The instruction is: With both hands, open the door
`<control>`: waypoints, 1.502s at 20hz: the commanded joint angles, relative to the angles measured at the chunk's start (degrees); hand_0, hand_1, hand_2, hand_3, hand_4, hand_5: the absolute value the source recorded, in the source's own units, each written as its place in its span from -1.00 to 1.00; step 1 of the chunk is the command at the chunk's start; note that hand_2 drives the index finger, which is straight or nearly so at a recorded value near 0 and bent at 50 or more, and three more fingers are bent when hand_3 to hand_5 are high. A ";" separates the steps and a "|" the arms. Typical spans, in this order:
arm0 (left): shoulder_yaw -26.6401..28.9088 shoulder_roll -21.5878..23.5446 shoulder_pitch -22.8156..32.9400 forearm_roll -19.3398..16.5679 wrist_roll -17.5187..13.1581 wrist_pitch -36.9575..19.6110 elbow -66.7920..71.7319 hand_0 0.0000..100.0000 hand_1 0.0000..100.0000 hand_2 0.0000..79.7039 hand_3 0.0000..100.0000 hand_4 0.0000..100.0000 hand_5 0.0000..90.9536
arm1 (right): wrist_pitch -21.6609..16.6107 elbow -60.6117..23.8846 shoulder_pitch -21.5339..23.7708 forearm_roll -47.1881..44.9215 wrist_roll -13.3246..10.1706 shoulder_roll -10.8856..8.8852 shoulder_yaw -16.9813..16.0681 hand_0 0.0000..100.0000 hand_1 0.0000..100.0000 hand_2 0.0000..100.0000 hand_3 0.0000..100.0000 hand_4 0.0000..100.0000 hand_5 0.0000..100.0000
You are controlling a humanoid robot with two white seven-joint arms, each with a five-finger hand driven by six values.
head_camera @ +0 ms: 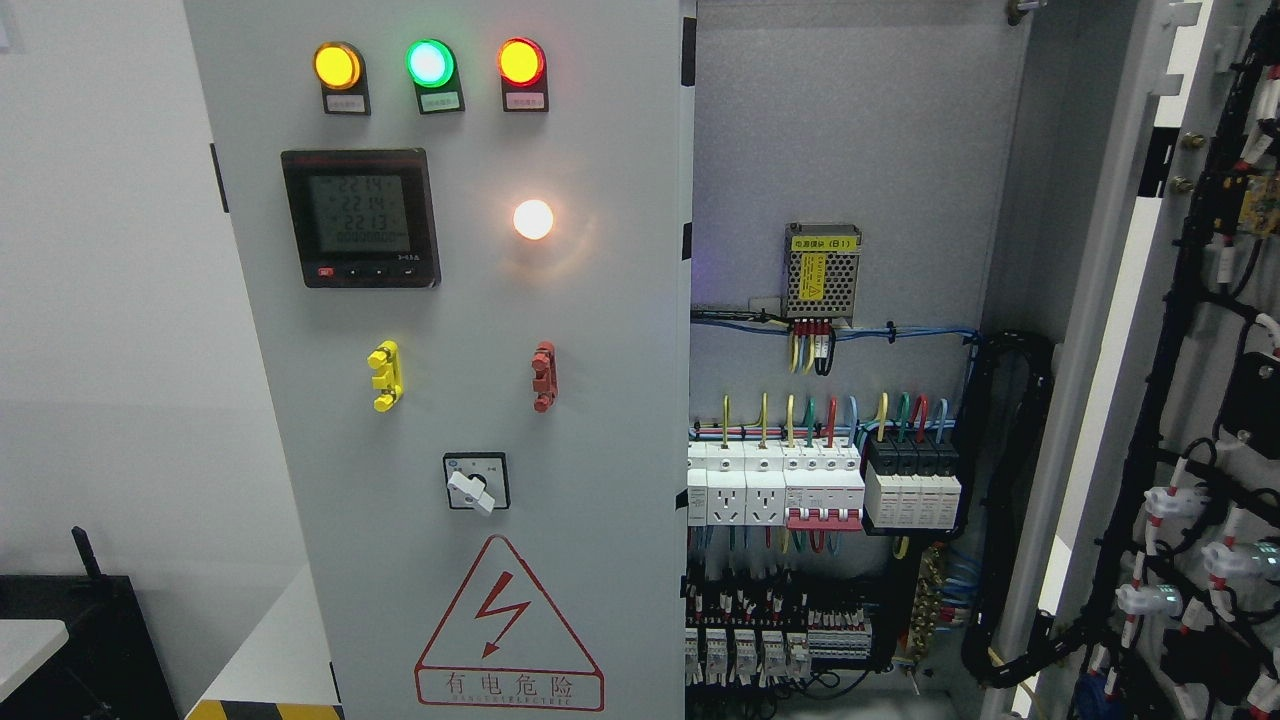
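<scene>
Electrical cabinet, head view.

Left door (450, 380): closed, grey, filling the centre-left. It carries three indicator lamps along the top, amber (337, 65), green (430, 63) and red (521, 62); a digital meter (360, 218) below them; a glowing white lamp (533, 219) to the meter's right; a yellow handle (385, 376) and a red handle (543, 376) at mid-height; a rotary selector switch (476, 482); and a red triangular high-voltage warning sign (508, 628) at the bottom.

Right door (1190, 380): swung wide open at the far right, its inner face toward the camera, strung with black cable looms and white connectors.

Interior (850, 150): exposed between the doors. A small mesh-cased power supply (822, 270) sits high on the back panel; a row of white sockets and circuit breakers (800, 485) with coloured wires runs beneath it.

Robot hands: neither shows anywhere, so their state, and how either door lies relative to them, cannot be told.
</scene>
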 commanded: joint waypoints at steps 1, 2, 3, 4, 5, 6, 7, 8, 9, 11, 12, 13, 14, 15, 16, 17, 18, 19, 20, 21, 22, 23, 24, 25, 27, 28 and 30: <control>1.68 -2.49 -0.59 6.59 0.33 -1.16 0.01 -1.00 -1.00 -1.00 -1.00 -1.00 -1.00 | -0.63 -21.74 6.08 -0.06 0.08 -3.03 -0.02 -0.23 -1.00 -1.00 -1.00 -1.00 -1.00; 1.68 -2.49 -0.59 8.26 0.33 -1.95 -0.43 -1.00 -1.00 -1.00 -1.00 -1.00 -1.00 | -0.63 -23.24 6.87 0.03 0.08 -3.30 0.07 -0.23 -1.00 -1.00 -1.00 -1.00 -1.00; 1.59 -2.49 -0.59 9.75 0.33 -2.39 -0.61 -1.00 -1.00 -1.00 -1.00 -1.00 -1.00 | -0.81 -25.52 7.93 0.12 0.08 -3.39 0.07 -0.23 -1.00 -1.00 -1.00 -1.00 -1.00; 1.59 -2.49 -0.59 10.64 0.25 -2.57 -0.70 -1.00 -1.00 -1.00 -1.00 -1.00 -1.00 | -1.50 -28.41 9.42 0.21 0.08 -3.47 0.16 -0.23 -1.00 -1.00 -1.00 -1.00 -1.00; 1.59 -2.49 -0.59 11.34 0.25 -2.83 -0.70 -1.00 -1.00 -1.00 -1.00 -1.00 -1.00 | -2.82 -31.31 11.17 0.38 -0.01 -3.74 0.25 -0.23 -1.00 -1.00 -1.00 -1.00 -1.00; 1.41 -2.49 -0.59 11.87 0.25 -3.36 -0.70 -1.00 -1.00 -1.00 -1.00 -1.00 -1.00 | -4.39 -33.95 12.67 0.56 -0.01 -4.44 0.25 -0.23 -1.00 -1.00 -1.00 -1.00 -1.00; 1.41 -2.49 -0.59 11.88 0.25 -3.80 -0.70 -1.00 -1.00 -1.00 -1.00 -1.00 -1.00 | -5.89 -36.06 14.08 0.56 -0.01 -5.23 0.51 -0.23 -1.00 -1.00 -1.00 -1.00 -1.00; 1.32 -2.49 -0.59 11.96 0.25 -4.06 -0.70 -1.00 -1.00 -1.00 -1.00 -1.00 -1.00 | -7.30 -37.74 15.13 0.56 -0.01 -5.41 0.51 -0.23 -1.00 -1.00 -1.00 -1.00 -1.00; 1.32 -2.49 -0.59 11.96 0.25 -4.50 -0.70 -1.00 -1.00 -1.00 -1.00 -1.00 -1.00 | -8.70 -39.23 15.93 0.56 -0.01 -5.58 0.51 -0.23 -1.00 -1.00 -1.00 -1.00 -1.00; 1.32 -2.49 -0.68 12.14 0.16 -5.73 -1.48 -1.00 -1.00 -1.00 -1.00 -1.00 -1.00 | -11.87 -42.22 17.60 0.56 0.08 -6.28 0.51 -0.23 -1.00 -1.00 -1.00 -1.00 -1.00; 1.32 -2.49 -0.68 12.31 0.16 -5.82 -1.66 -1.00 -1.00 -1.00 -1.00 -1.00 -1.00 | -13.19 -43.89 18.74 0.56 0.08 -7.16 0.60 -0.23 -1.00 -1.00 -1.00 -1.00 -1.00; 1.32 -2.49 -0.68 12.32 0.16 -5.82 -1.84 -1.00 -1.00 -1.00 -1.00 -1.00 -1.00 | -13.98 -46.26 20.23 0.47 0.08 -7.86 0.77 -0.23 -1.00 -1.00 -1.00 -1.00 -1.00; 1.32 -2.49 -0.68 12.32 0.16 -5.82 -1.93 -1.00 -1.00 -1.00 -1.00 -1.00 -1.00 | -14.51 -49.15 21.81 0.38 0.08 -8.48 0.78 -0.23 -1.00 -1.00 -1.00 -1.00 -1.00; 1.32 -2.49 -0.68 12.32 0.07 -5.82 -1.84 -1.00 -1.00 -1.00 -1.00 -1.00 -1.00 | -14.78 -52.05 23.30 0.30 0.08 -9.09 0.78 -0.23 -1.00 -1.00 -1.00 -1.00 -1.00; 1.32 -2.49 -0.68 12.32 -0.10 -5.82 -1.93 -1.00 -1.00 -1.00 -1.00 -1.00 -1.00 | -15.13 -54.95 24.88 0.21 0.08 -9.71 0.86 -0.23 -1.00 -1.00 -1.00 -1.00 -1.00; 1.32 -2.49 -0.68 12.32 -0.19 -5.82 -1.93 -1.00 -1.00 -1.00 -1.00 -1.00 -1.00 | -15.57 -57.68 26.55 0.21 0.08 -10.50 0.86 -0.23 -1.00 -1.00 -1.00 -1.00 -1.00; 1.32 -2.49 -0.77 12.32 -0.28 -5.82 -2.01 -1.00 -1.00 -1.00 -1.00 -1.00 -1.00 | -15.92 -60.40 28.14 0.21 0.08 -11.64 1.04 -0.23 -1.00 -1.00 -1.00 -1.00 -1.00; 1.32 -2.49 -1.03 12.32 -0.37 -5.82 -2.01 -1.00 -1.00 -1.00 -1.00 -1.00 -1.00 | -16.19 -63.04 29.46 0.21 0.08 -12.78 1.39 -0.23 -1.00 -1.00 -1.00 -1.00 -1.00; 1.32 -2.58 -1.03 12.32 -0.37 -5.91 -2.10 -1.00 -1.00 -1.00 -1.00 -1.00 -1.00 | -16.19 -65.24 30.43 0.21 0.08 -13.84 2.00 -0.23 -1.00 -1.00 -1.00 -1.00 -1.00; 1.32 -2.58 -1.03 12.23 -0.37 -5.91 -2.10 -1.00 -1.00 -1.00 -1.00 -1.00 -1.00 | -16.27 -66.83 30.87 0.12 0.08 -14.80 2.44 -0.23 -1.00 -1.00 -1.00 -1.00 -1.00; 1.32 -2.58 -1.03 12.23 -0.37 -5.82 -2.10 -1.00 -1.00 -1.00 -1.00 -1.00 -1.00 | -16.62 -67.72 30.96 0.12 0.08 -15.42 2.71 -0.23 -1.00 -1.00 -1.00 -1.00 -1.00; 1.32 -2.58 -1.12 12.23 -0.37 -5.91 -2.10 -1.00 -1.00 -1.00 -1.00 -1.00 -1.00 | -17.32 -68.16 30.79 0.12 0.08 -15.52 2.97 -0.23 -1.00 -1.00 -1.00 -1.00 -1.00; 1.32 -2.58 -1.12 12.23 -0.37 -5.91 -2.10 -1.00 -1.00 -1.00 -1.00 -1.00 -1.00 | -17.94 -68.17 30.44 0.12 0.08 -15.52 3.15 -0.23 -1.00 -1.00 -1.00 -1.00 -1.00; 1.32 -2.58 -1.12 12.23 -0.46 -5.82 -2.10 -1.00 -1.00 -1.00 -1.00 -1.00 -1.00 | -18.55 -68.25 30.00 0.12 0.08 -15.60 3.15 -0.23 -1.00 -1.00 -1.00 -1.00 -1.00; 1.32 -2.58 -1.12 12.23 -0.54 -5.82 -2.01 -1.00 -1.00 -1.00 -1.00 -1.00 -1.00 | -19.09 -68.52 27.99 0.12 0.08 -15.60 3.93 -0.23 -1.00 -1.00 -1.00 -1.00 -1.00; 1.32 -2.58 -1.12 12.23 -0.54 -5.82 -2.01 -1.00 -1.00 -1.00 -1.00 -1.00 -1.00 | -19.09 -68.60 27.11 0.12 0.08 -15.60 4.37 -0.23 -1.00 -1.00 -1.00 -1.00 -1.00; 1.32 -2.58 -1.12 12.23 -0.54 -5.91 -2.01 -1.00 -1.00 -1.00 -1.00 -1.00 -1.00 | -19.09 -69.65 25.79 0.12 0.08 -15.52 5.86 -0.23 -1.00 -1.00 -1.00 -1.00 -1.00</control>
